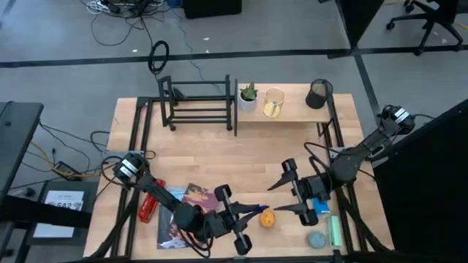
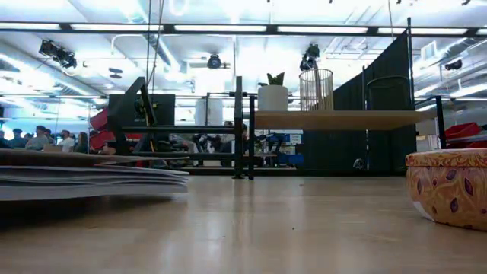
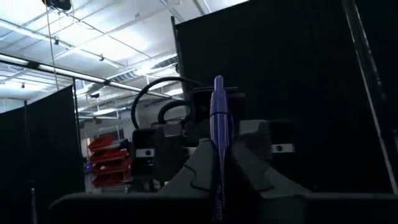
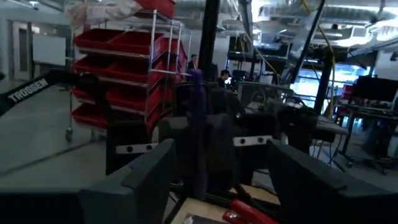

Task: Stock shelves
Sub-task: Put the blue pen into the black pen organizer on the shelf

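My left gripper (image 1: 245,212) is near the table's front edge, shut on a blue-purple pen (image 1: 254,210). The pen sticks out toward my right gripper (image 1: 273,199), which faces it, wide open, with its fingertips on either side of the pen's free end without touching. The left wrist view shows the pen (image 3: 218,137) in front of the right gripper's body. The black bar rack (image 1: 197,102) and the pale wooden shelf (image 1: 292,109) stand along the far edge. The shelf carries a potted plant (image 1: 248,96), a gold wire cup (image 1: 274,102) and a black mesh cup (image 1: 319,93). My left gripper pinches the pen's rear part (image 3: 217,186) between its two fingers. The fingers lie about level and point toward the table's right, and the pen runs on along them. The pen's free end (image 1: 263,208) sticks out past the fingertips.
Magazines (image 1: 183,213) and a red tool (image 1: 149,206) lie under my left arm. An orange patterned bowl (image 1: 267,218) sits just right of the left gripper. A blue thing (image 1: 319,207), a grey disc (image 1: 316,239) and a green tube (image 1: 335,230) lie front right.
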Tool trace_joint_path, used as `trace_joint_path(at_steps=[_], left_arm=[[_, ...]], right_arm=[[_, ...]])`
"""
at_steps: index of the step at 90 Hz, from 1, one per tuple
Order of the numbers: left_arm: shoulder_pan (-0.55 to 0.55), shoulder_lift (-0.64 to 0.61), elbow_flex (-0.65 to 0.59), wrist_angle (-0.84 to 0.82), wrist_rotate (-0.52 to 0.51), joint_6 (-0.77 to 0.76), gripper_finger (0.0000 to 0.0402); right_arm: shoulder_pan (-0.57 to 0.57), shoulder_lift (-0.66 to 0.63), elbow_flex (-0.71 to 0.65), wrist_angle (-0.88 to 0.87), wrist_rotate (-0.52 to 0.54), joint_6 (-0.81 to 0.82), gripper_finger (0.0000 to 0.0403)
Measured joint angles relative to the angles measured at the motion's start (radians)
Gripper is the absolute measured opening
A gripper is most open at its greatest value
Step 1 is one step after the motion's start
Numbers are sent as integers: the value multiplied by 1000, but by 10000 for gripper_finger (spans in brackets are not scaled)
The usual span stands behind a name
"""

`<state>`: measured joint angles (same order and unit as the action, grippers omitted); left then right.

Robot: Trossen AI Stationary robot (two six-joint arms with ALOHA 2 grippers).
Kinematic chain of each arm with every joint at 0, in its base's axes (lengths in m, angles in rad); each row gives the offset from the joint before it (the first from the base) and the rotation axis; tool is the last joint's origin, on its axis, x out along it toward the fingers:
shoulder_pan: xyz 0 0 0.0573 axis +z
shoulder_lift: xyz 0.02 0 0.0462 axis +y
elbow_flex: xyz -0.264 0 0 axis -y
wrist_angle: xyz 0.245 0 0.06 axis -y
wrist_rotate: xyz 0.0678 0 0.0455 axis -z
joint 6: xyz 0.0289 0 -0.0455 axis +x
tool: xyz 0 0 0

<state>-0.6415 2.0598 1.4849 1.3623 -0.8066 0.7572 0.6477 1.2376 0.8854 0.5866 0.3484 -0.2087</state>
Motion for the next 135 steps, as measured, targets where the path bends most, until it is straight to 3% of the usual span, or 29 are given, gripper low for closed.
trace_joint_path(at_steps=[29, 61, 75, 93, 109, 116, 135], left_arm=[[5, 0, 0, -4, 0, -1, 8], [5, 0, 0, -23, 0, -2, 9], [5, 0, 0, -24, 0, -2, 10], [5, 0, 0, -24, -4, -3, 11], [4, 1, 0, -30, -21, 33, 40], [-1, 1, 0, -37, -85, 93, 72], [-15, 1, 0, -18, -380, 315, 161]], right_arm=[[-18, 71, 81, 26, -26, 31, 212], [-32, 122, 129, 20, -74, 32, 177], [-31, 118, 131, 29, -84, 32, 131], [-36, 129, 131, 29, -101, 47, 22], [-37, 124, 131, 18, -105, 47, 9], [-37, 101, 131, -9, -84, 48, 6], [-37, -12, 131, -212, 133, 20, 4]])
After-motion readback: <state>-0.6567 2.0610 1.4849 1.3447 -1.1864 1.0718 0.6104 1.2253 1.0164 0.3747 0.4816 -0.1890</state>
